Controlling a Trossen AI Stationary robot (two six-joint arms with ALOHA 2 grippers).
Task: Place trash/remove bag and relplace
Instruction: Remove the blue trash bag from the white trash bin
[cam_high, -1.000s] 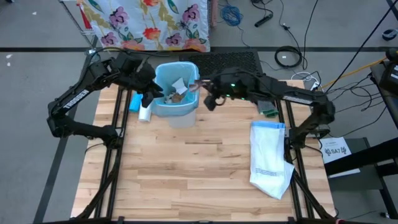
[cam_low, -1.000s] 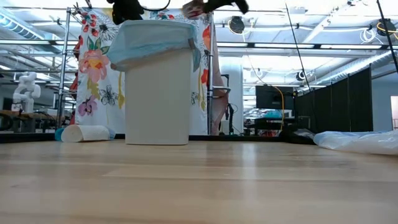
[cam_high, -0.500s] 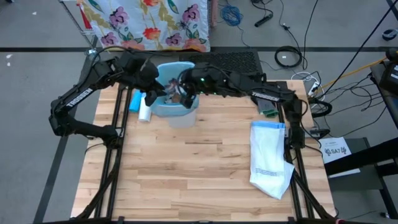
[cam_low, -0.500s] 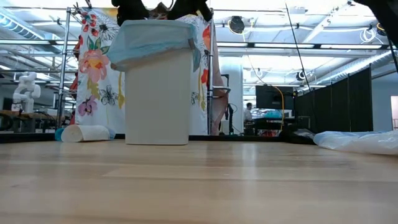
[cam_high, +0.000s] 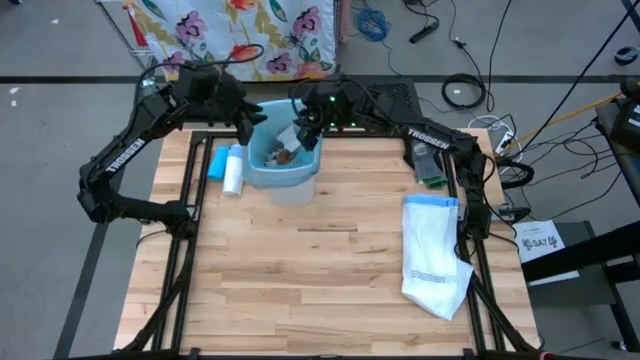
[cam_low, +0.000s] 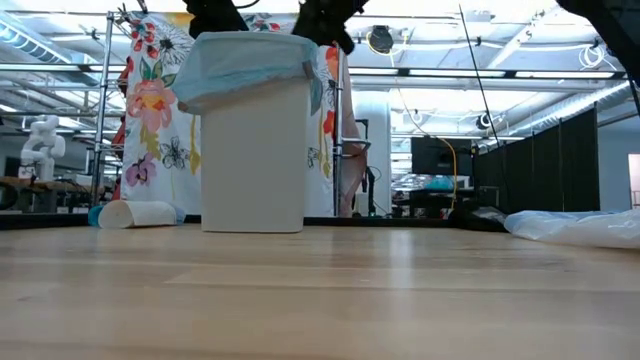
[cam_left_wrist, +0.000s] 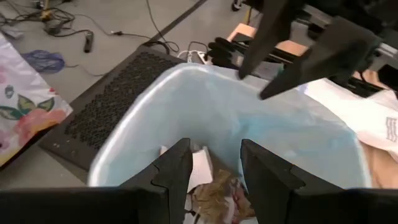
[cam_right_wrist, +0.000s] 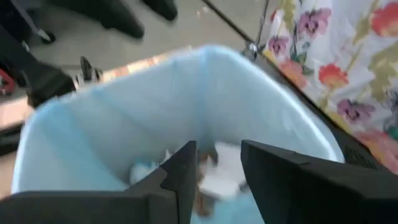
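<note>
The left gripper (cam_high: 246, 127) is hovering, fingers apart and empty, over the bin's (cam_high: 282, 176) left rim near the bench's far edge. Trash (cam_high: 285, 148) is lying inside the light-blue bag (cam_high: 265, 115). The right gripper (cam_high: 306, 126) is hovering parted over the right rim.

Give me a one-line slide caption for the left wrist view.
Left gripper open over the blue-lined bin with paper trash inside; right gripper opposite.

Low view: both tools cut off by top edge; trash (cam_high: 285, 152) hidden inside bin (cam_low: 254, 140).
</note>
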